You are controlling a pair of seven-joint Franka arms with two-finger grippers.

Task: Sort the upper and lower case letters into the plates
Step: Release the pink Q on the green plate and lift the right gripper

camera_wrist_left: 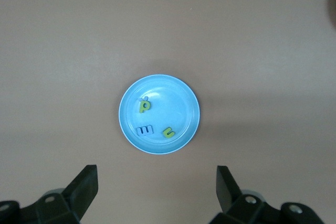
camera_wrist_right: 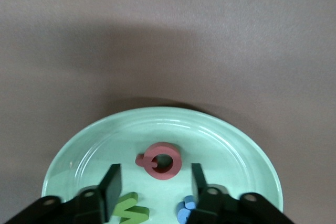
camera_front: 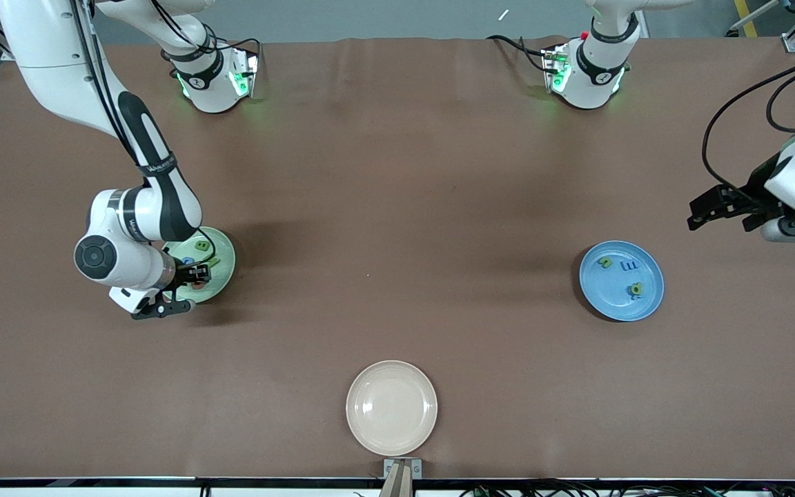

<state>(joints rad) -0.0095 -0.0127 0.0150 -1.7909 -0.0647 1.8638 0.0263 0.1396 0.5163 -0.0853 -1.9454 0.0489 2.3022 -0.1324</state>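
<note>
You are seeing the right gripper [camera_wrist_right: 155, 184] hanging low over the mint green plate [camera_front: 221, 273] at the right arm's end, jaws parted and holding nothing; the pinkish red Q [camera_wrist_right: 159, 160] is lying flat in the plate just ahead of the fingertips, its tail pointing sideways. A green zigzag letter [camera_wrist_right: 131, 211] and a blue letter [camera_wrist_right: 185, 209] are lying beside it. The left gripper [camera_wrist_left: 156, 190] is moving wide open above the table, near the blue plate [camera_front: 646, 300], which is holding 4 letters
</note>
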